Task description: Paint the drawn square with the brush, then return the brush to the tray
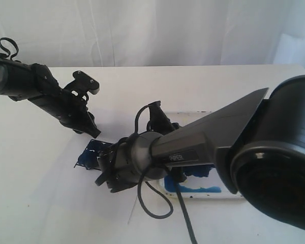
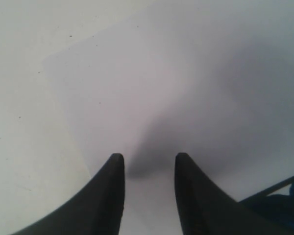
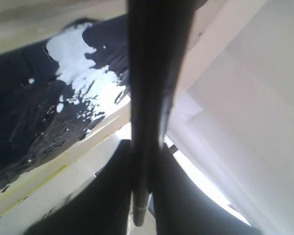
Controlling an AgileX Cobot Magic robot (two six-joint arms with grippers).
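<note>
The drawn square [image 1: 91,155], blotched dark blue, lies on the white paper just left of my right gripper [image 1: 104,170]. A corner of it shows in the left wrist view [image 2: 284,203]. In the right wrist view my right gripper [image 3: 146,147] is shut on the black brush [image 3: 149,88]; its stick runs out past the fingertips and the bristle tip is hidden. The white tray [image 1: 193,195] with its blue blotch sits under my right arm, and its yellowish rim [image 3: 88,142] lies close beside the brush. My left gripper [image 1: 89,129] [image 2: 148,156] is open and holds nothing, close over the paper near the square.
The white paper sheet [image 2: 161,88] lies on a white table [image 1: 35,193]. My right arm [image 1: 208,137] crosses the middle and covers most of the tray. A black cable [image 1: 157,203] hangs from it. A white curtain [image 1: 152,30] closes the back.
</note>
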